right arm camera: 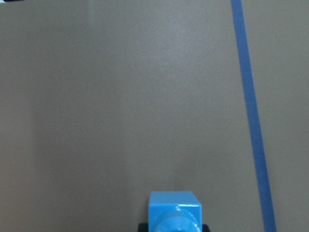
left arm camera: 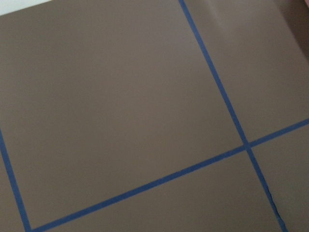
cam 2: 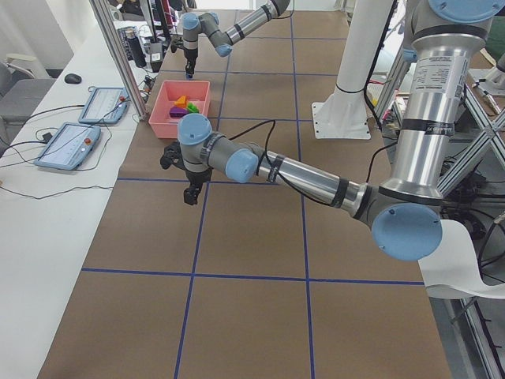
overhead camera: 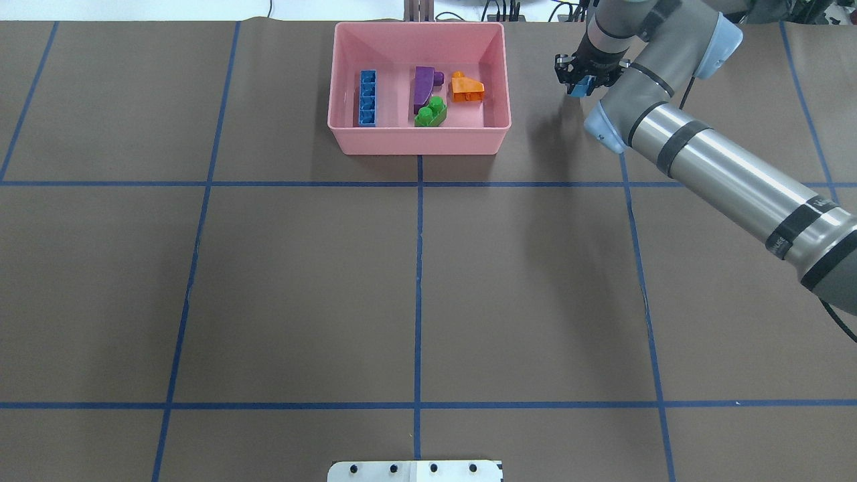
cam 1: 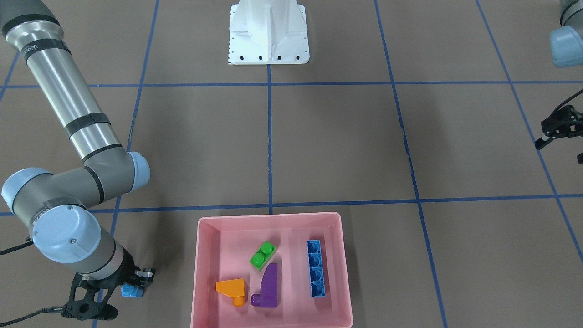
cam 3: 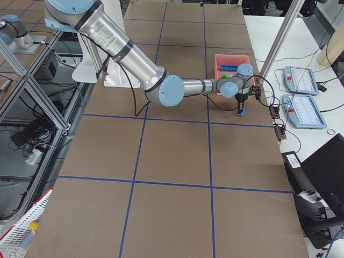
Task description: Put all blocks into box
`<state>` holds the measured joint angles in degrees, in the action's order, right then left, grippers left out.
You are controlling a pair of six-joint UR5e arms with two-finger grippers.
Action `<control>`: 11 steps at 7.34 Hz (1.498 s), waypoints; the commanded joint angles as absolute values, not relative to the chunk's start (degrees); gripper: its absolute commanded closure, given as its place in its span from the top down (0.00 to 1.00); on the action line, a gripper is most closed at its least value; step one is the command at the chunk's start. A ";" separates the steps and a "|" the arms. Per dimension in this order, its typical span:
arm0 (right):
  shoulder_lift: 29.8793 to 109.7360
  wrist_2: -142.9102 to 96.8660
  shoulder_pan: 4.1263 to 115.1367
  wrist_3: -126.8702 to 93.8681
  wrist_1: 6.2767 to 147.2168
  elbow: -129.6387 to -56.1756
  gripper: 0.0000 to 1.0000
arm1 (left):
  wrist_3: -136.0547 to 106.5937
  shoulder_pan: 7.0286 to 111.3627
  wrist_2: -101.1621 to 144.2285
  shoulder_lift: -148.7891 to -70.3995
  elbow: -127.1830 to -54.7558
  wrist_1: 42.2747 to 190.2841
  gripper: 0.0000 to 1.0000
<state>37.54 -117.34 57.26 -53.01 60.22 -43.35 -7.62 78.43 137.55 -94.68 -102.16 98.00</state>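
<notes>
Holding: right gripper (cam 1: 135,284) clamps small blue one-stud brick (cam 1: 131,291).
Box (cam 1: 200,273): smooth pink plastic; four studded bricks (cam 1: 263,254).
Left gripper (cam 1: 559,152): jaws apart, empty.

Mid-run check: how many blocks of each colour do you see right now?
Blue: 2 (long blue block in the pink box, small blue block in the right gripper)
Green block: 1
Purple block: 1
Orange block: 1
Total: 5
</notes>
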 commanded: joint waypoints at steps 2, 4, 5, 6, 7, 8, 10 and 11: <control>30.89 -122.25 60.82 -56.48 72.30 -50.80 0.00 | -6.34 82.43 137.29 -86.50 -104.33 97.91 1.00; 26.38 -121.47 56.89 -66.67 71.81 -50.54 0.00 | -1.85 83.67 137.20 -84.99 -104.50 96.78 1.00; 25.67 -117.98 53.99 -68.36 69.54 -50.10 0.00 | -1.76 83.67 137.20 -84.82 -104.76 96.77 1.00; 24.10 -117.08 51.79 -73.77 64.65 -47.31 0.77 | -1.76 83.67 137.20 -84.81 -104.94 96.16 1.00; 23.82 -115.07 50.46 -75.74 63.21 -47.02 1.00 | -1.76 83.67 137.20 -83.86 -105.99 95.28 1.00; 24.17 -116.79 50.80 -76.02 63.54 -48.85 1.00 | -1.76 83.76 137.20 -83.33 -106.43 95.27 1.00; 34.13 -128.36 57.79 -70.53 72.62 -63.36 1.00 | -1.41 83.58 137.11 -83.41 -106.35 92.75 1.00; 43.24 -130.15 60.70 -61.61 80.86 -75.29 1.00 | -1.41 83.93 137.20 -83.41 -106.00 90.98 1.00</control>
